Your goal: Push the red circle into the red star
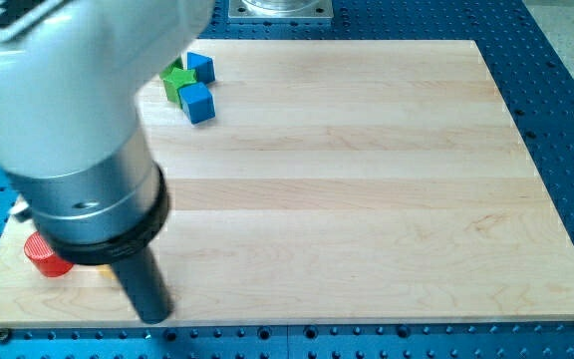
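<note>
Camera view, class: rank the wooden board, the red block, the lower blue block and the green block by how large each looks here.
1. Wooden board, by far the largest.
2. Red block, partly hidden behind the arm.
3. Lower blue block.
4. Green block, partly hidden.
</note>
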`<act>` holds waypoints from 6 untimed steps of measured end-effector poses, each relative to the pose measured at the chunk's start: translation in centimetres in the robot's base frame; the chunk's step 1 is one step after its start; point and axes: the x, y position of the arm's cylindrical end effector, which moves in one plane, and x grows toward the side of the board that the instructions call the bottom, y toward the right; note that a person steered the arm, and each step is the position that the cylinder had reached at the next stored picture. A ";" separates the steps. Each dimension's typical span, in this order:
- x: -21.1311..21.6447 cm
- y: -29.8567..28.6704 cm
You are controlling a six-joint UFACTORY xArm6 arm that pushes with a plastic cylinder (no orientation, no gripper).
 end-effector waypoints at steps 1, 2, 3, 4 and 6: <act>0.0 -7.3; 0.0 -11.4; -1.5 -11.0; -5.6 -10.2; -7.0 -4.1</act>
